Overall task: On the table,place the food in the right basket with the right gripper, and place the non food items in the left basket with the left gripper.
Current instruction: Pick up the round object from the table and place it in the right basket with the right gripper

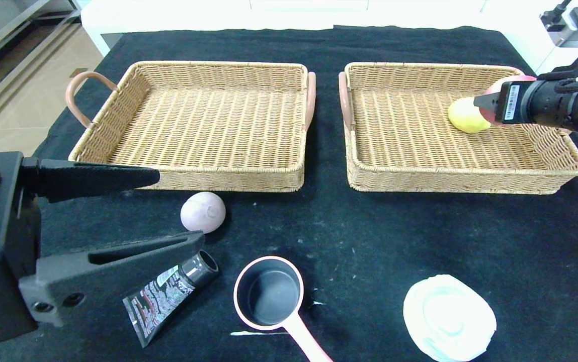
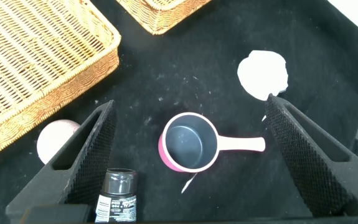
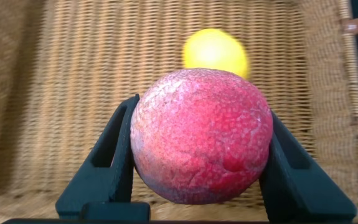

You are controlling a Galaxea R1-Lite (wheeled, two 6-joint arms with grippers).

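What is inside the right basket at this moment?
A lemon lies on the right basket floor. Above it the right gripper holds a peach, which hides the weave beneath.

- Red-pink peach (image 3: pixel 200 137), clamped in the right pincer (image 3: pixel 200 186) above the right basket (image 1: pixel 470 176).
- Yellow lemon (image 1: pixel 467 115) lying inside that basket.
- Mauve-grey ball (image 1: pixel 203 212), black tube (image 1: pixel 168 294), pink pan (image 1: pixel 271 296) and white dish (image 1: pixel 449 318) on the black table (image 1: pixel 419 241).

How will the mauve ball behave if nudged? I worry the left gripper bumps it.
The mauve ball looks round and smooth, so it would probably roll on the flat table. It looks rigid, so it would likely not squash.
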